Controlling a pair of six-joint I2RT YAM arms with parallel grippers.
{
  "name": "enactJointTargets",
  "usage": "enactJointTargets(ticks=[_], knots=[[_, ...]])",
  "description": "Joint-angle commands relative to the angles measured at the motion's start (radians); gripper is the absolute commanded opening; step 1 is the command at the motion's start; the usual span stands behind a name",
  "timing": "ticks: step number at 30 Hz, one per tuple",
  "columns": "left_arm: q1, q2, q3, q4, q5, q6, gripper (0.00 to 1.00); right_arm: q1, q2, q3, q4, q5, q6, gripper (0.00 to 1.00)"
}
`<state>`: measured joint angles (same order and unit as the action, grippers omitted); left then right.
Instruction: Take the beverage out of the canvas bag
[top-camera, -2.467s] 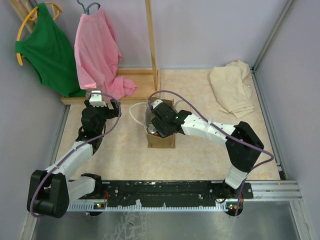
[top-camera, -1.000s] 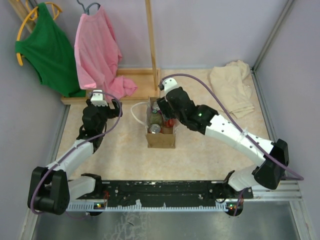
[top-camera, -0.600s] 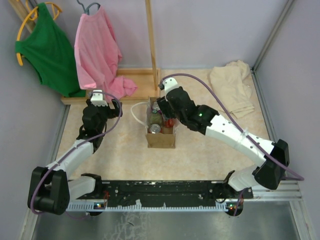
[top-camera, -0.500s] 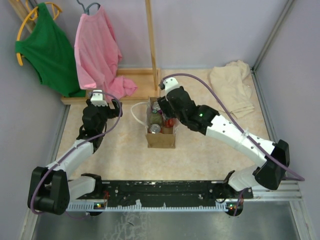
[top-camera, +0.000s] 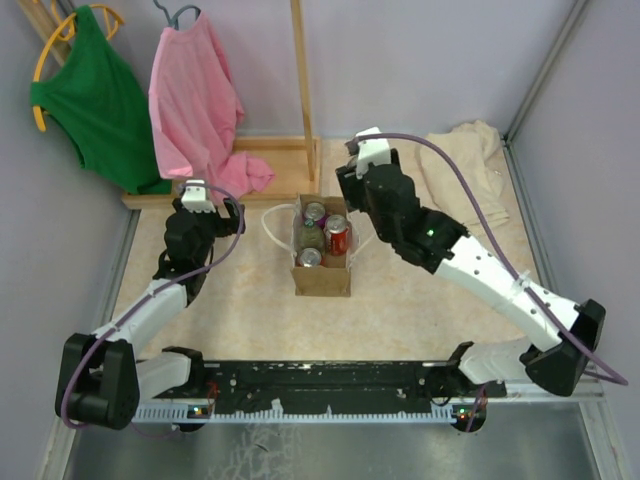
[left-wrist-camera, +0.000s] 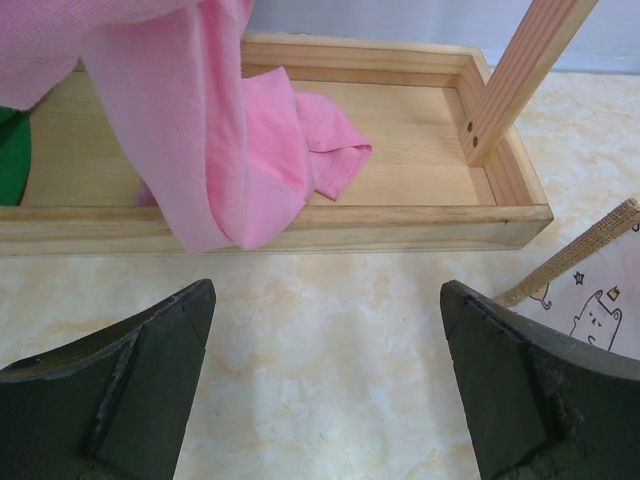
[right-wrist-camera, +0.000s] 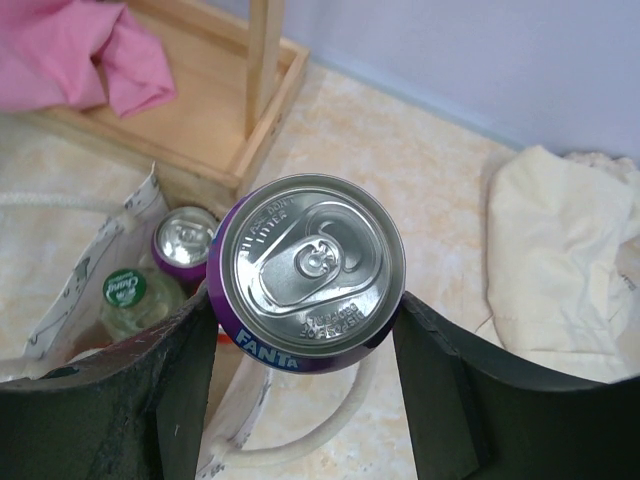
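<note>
As the right pincer grips the purple can above the canvas bag, a bench set-down seems next.

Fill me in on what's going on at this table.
The right gripper is shut on a purple Fanta can, held in the air clear of the canvas bag. The bag holds more drinks, among them a red can and a green-capped bottle. The left gripper hangs open and empty near the wooden rack base.
</note>
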<state>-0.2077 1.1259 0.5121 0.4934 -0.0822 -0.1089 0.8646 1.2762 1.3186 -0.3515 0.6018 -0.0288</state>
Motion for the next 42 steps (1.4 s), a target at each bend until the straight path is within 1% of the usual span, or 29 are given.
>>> enactJointTargets(ticks=[1, 5, 10, 12, 16, 20, 25, 30, 37, 42], knots=[[-0.006, -0.002, 0.017, 0.022, 0.026, -0.013, 1.0, -0.051, -0.102, 0.064, 0.237, 0.092, -0.045, 0.0], [-0.006, 0.002, 0.017, 0.023, 0.028, -0.013, 1.0, -0.117, -0.124, 0.05, 0.269, 0.147, -0.06, 0.0], [-0.006, 0.0, 0.017, 0.026, 0.031, -0.012, 1.0, -0.257, -0.152, -0.007, 0.258, 0.114, 0.008, 0.0], [-0.006, 0.0, 0.017, 0.026, 0.033, -0.012, 1.0, -0.317, -0.159, -0.047, 0.257, 0.094, 0.041, 0.0], [-0.006, 0.001, 0.017, 0.026, 0.033, -0.012, 1.0, -0.384, -0.162, -0.166, 0.292, 0.075, 0.088, 0.0], [-0.006, 0.004, 0.017, 0.025, 0.037, -0.012, 1.0, -0.427, -0.154, -0.32, 0.413, 0.067, 0.123, 0.0], [-0.007, 0.002, 0.014, 0.025, 0.031, -0.006, 1.0, -0.435, -0.148, -0.535, 0.68, 0.066, 0.12, 0.0], [-0.007, 0.009, 0.009, 0.032, 0.031, -0.005, 1.0, -0.44, -0.106, -0.657, 0.888, 0.037, 0.08, 0.0], [-0.007, 0.027, 0.012, 0.035, 0.037, -0.006, 1.0, -0.465, 0.03, -0.671, 1.008, -0.026, 0.067, 0.0], [-0.007, 0.028, 0.015, 0.035, 0.031, 0.001, 1.0, -0.493, 0.143, -0.613, 1.014, -0.057, 0.082, 0.0]])
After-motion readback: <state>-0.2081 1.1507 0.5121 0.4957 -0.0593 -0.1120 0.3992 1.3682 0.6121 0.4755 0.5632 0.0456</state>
